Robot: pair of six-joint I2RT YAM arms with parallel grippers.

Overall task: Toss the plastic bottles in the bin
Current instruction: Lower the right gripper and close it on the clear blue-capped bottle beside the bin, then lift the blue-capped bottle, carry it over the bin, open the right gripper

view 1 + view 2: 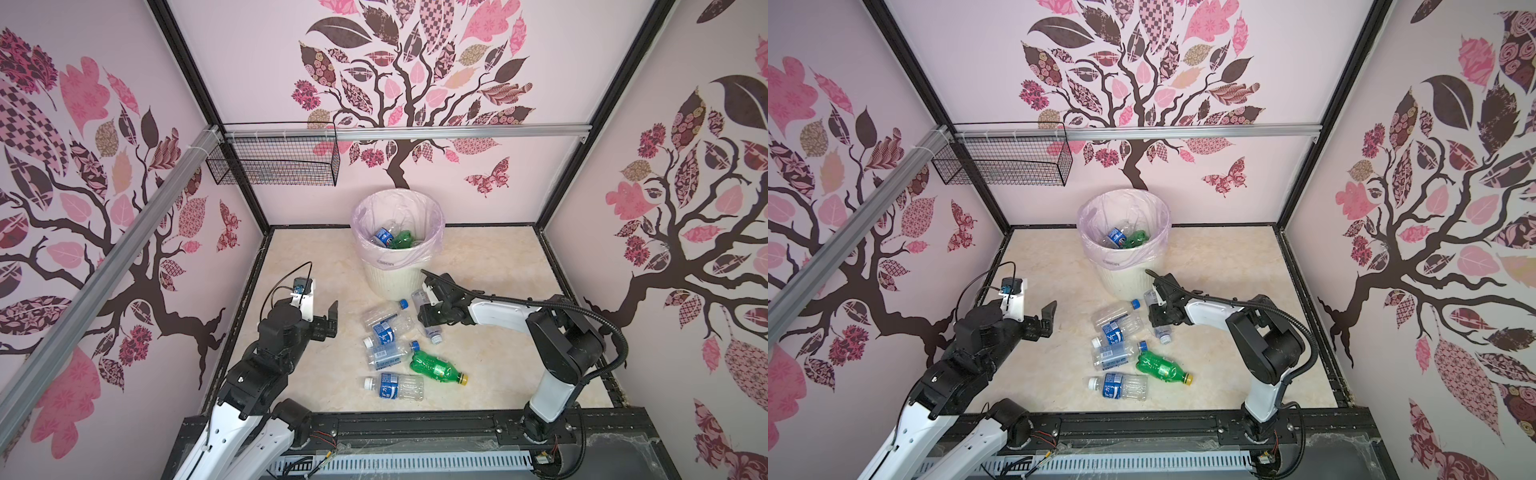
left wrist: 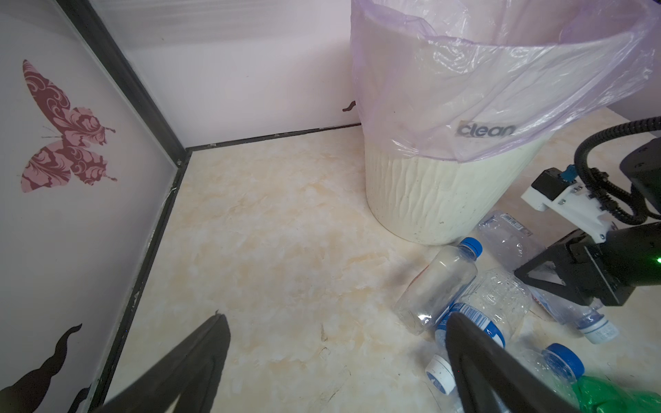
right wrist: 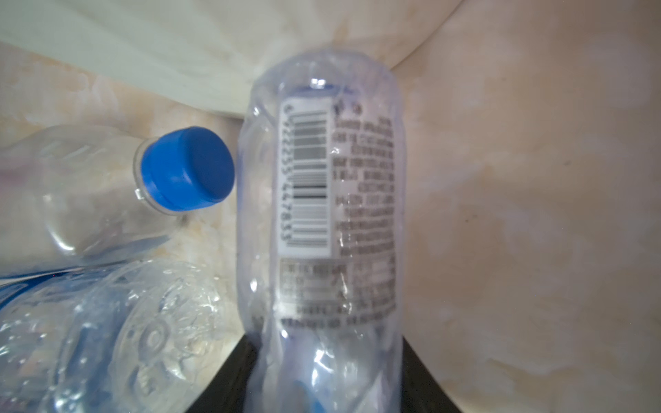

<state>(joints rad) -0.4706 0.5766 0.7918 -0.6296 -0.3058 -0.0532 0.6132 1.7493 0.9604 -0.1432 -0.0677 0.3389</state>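
Note:
The bin [image 1: 390, 282] [image 1: 1121, 278] stands at the back centre with a pink bag liner; a blue-labelled bottle [image 1: 384, 237] and a green one [image 1: 403, 240] lie inside. Several plastic bottles lie in front of it, among them a green bottle [image 1: 436, 368] [image 1: 1160, 366] and a blue-labelled one [image 1: 395, 386]. My right gripper [image 1: 428, 318] [image 3: 325, 375] is closing on a clear bottle [image 3: 322, 178] [image 2: 515, 243] lying by the bin's foot, a finger on each side. My left gripper [image 1: 328, 322] [image 2: 334, 316] hangs open over bare floor left of the pile.
A black wire mesh basket [image 1: 274, 160] hangs on the back wall at the left. Patterned walls close the floor on three sides, with a black frame [image 1: 415, 424] along the front. A blue-capped clear bottle [image 3: 107, 193] lies close beside the one being gripped.

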